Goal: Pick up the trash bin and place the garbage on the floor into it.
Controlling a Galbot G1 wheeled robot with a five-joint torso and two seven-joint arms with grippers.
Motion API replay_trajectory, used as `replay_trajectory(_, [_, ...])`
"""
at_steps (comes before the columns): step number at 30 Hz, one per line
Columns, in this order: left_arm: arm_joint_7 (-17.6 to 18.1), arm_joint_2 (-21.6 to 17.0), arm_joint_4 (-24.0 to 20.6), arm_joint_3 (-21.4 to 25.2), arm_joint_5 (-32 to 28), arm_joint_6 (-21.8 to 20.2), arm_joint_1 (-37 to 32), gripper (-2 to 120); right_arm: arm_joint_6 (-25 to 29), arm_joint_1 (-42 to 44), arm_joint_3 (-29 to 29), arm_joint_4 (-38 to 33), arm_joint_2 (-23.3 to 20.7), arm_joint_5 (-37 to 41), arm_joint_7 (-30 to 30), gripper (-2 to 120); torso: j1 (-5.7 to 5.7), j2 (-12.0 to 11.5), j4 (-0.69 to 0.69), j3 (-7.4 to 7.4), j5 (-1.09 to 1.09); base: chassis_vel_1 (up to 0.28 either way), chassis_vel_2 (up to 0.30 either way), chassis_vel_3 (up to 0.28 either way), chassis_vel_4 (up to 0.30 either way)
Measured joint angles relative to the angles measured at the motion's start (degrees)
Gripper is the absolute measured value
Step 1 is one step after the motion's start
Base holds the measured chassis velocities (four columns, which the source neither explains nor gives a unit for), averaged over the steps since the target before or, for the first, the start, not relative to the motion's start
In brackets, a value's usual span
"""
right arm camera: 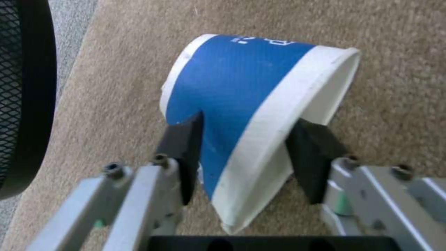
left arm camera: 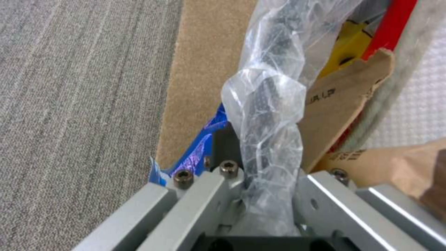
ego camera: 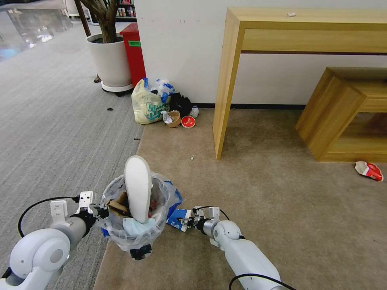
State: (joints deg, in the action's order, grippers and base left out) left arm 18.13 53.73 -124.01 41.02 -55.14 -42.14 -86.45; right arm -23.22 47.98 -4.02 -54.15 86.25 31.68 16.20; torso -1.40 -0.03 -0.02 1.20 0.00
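While the bin hangs off the floor: left gripper [ego camera: 100, 211] is clamping the rim of the trash bin [ego camera: 135, 237], jaws clenched on the bag-wrapped edge, seen close in the left wrist view [left arm camera: 267, 167].
Hidden in the bin: the crinkly liner is clouding the black wall; a white insole [ego camera: 138, 189] is sticking up out of it, brown cardboard [left arm camera: 339, 104] and a red strip [left arm camera: 392, 24] are crowding beside it, lower contents hard to make out.
Left arm pose: reaching forward low on the robot's left, wrist level with the bin's rim.
Right gripper [ego camera: 186, 222]: jaws closing around the blue-white cup [right arm camera: 260, 104] at the rim end, still partly open.
Cup position: lying on its side just beside the bin over the beige carpet [ego camera: 282, 201]; whether it is touching the floor, cannot tell.
Right arm pose: stretching forward and inward, wrist low near the carpet.
Cut off: bin's black mesh wall [right arm camera: 23, 87] is showing partly at the edge of the right wrist view.
Still lying out: red-white wrapper [ego camera: 369, 170] near the low wooden shelf [ego camera: 342, 117].
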Motion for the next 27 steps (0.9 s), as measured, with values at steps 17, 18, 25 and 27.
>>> replay_trajectory(17, [-0.3, -0.4, 1.0, -0.1, 0.0, 0.0, 0.5, 0, 0.9, 0.4, -0.6, -0.7, -0.6, -0.1, -0.1, 0, 0.00, 0.0, 0.00, 0.00, 0.00, 0.000, 0.000, 0.000, 0.000])
replay_trajectory(18, [-0.3, -0.4, 1.0, -0.1, 0.0, 0.0, 0.5, 0, 0.9, 0.5, -0.9, -1.0, -0.6, -0.1, -0.2, 0, 0.00, 0.0, 0.00, 0.00, 0.00, 0.000, 0.000, 0.000, 0.000])
replay_trajectory(25, [-0.3, -0.3, 1.0, -0.1, -0.2, 0.0, 0.5, 0, 1.3, 2.1, -2.3, -5.7, -2.2, -0.2, -1.0, 0, 0.00, 0.0, -0.01, 0.00, 0.00, 0.000, 0.000, 0.000, 0.000])
replay_trajectory(27, [0.0, -0.3, 1.0, -0.1, -0.5, 0.0, 0.6, 0, 1.4, 2.5, -2.9, -7.9, -3.2, -0.3, -1.1, 0, 0.00, 0.0, -0.02, 0.00, 0.00, 0.000, 0.000, 0.000, 0.000])
